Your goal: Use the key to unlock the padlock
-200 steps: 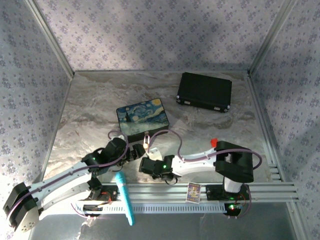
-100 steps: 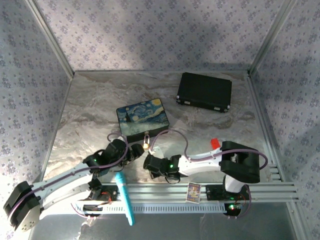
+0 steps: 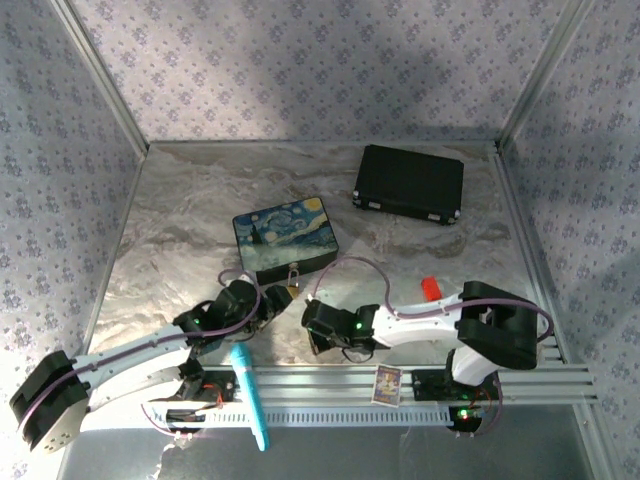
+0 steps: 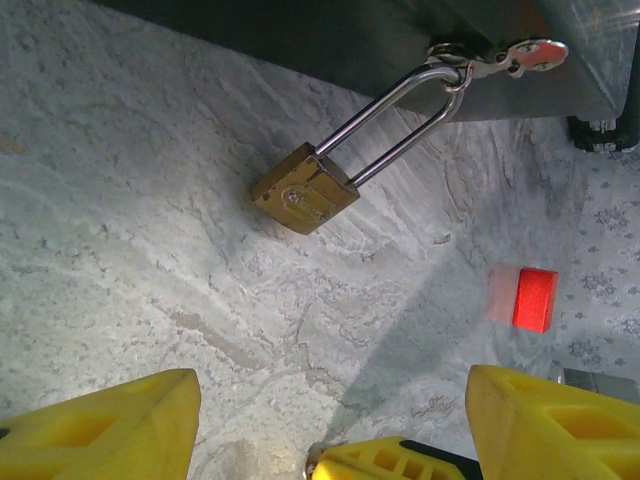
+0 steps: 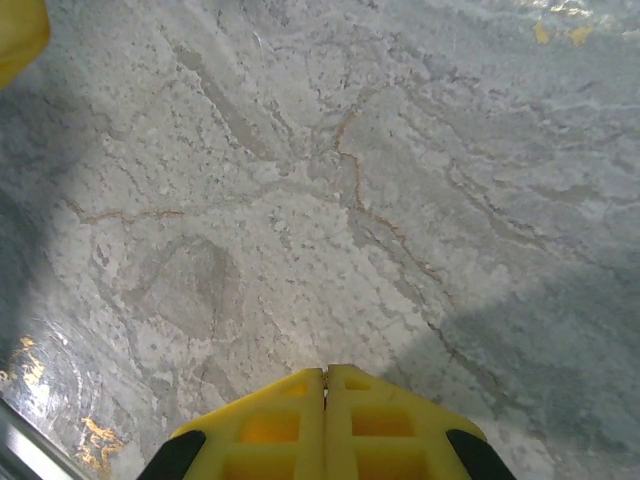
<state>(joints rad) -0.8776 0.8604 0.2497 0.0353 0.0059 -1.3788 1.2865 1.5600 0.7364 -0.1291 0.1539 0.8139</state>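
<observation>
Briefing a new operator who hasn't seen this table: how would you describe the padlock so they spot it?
Find the painted box mid-table. The padlock hangs from the latch on its near side, brass body resting on the marble. Its long silvery shackle sets it apart from the red block nearby.

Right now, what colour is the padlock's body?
Brass-yellow; the padlock shows best in the left wrist view.

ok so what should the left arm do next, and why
Probably ease the left gripper forward and close on the padlock, to steady it. The jaws stand open and empty, and the padlock lies just ahead on the table, its shackle looped through the hasp of the box.
</observation>
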